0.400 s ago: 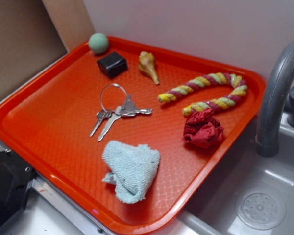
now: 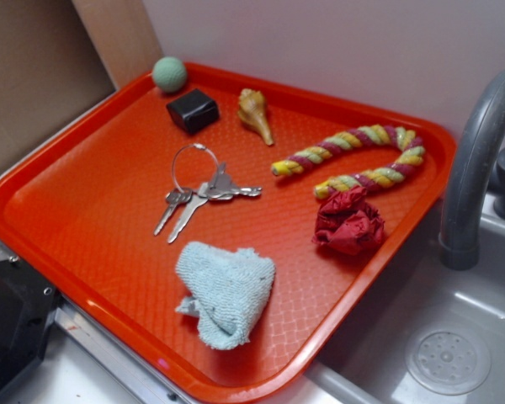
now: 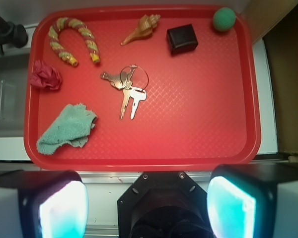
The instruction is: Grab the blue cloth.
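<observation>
The blue cloth [image 2: 227, 290] is a pale light-blue terry washcloth, bunched, lying near the front edge of the red tray [image 2: 84, 219]. In the wrist view the blue cloth [image 3: 68, 129] lies at the tray's lower left. My gripper [image 3: 146, 208] is open and empty, its two fingers wide apart at the bottom of the wrist view, high above the tray's near rim [image 3: 188, 162] and to the right of the cloth. The gripper does not show in the exterior view.
On the tray lie keys on a ring [image 2: 198, 194], a dark red cloth wad [image 2: 348, 223], a striped rope toy [image 2: 362, 156], a shell [image 2: 254, 114], a black box [image 2: 193, 110] and a pale green ball [image 2: 169, 74]. A grey faucet [image 2: 475, 168] and sink [image 2: 446, 358] stand to the right.
</observation>
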`<state>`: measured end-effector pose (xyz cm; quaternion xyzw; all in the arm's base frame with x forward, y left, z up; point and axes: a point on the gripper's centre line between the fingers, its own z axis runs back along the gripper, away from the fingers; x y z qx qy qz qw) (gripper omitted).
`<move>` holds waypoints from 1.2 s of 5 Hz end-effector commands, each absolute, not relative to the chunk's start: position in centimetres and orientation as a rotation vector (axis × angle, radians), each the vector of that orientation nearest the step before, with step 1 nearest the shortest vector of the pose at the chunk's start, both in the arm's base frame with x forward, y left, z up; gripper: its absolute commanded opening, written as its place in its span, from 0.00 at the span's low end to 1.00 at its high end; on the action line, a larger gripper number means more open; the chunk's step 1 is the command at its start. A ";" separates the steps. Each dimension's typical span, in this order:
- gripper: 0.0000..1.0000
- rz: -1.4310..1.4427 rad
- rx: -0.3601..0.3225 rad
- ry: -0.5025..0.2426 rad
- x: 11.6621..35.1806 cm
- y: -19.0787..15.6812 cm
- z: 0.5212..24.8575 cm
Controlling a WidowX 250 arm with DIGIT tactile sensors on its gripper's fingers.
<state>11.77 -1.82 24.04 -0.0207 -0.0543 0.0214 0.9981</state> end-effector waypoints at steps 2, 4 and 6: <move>1.00 0.445 -0.060 -0.107 13.0 -11.3 15.8; 1.00 0.445 -0.060 -0.107 13.0 -11.3 15.8; 1.00 0.390 -0.018 -0.064 15.4 -14.7 11.2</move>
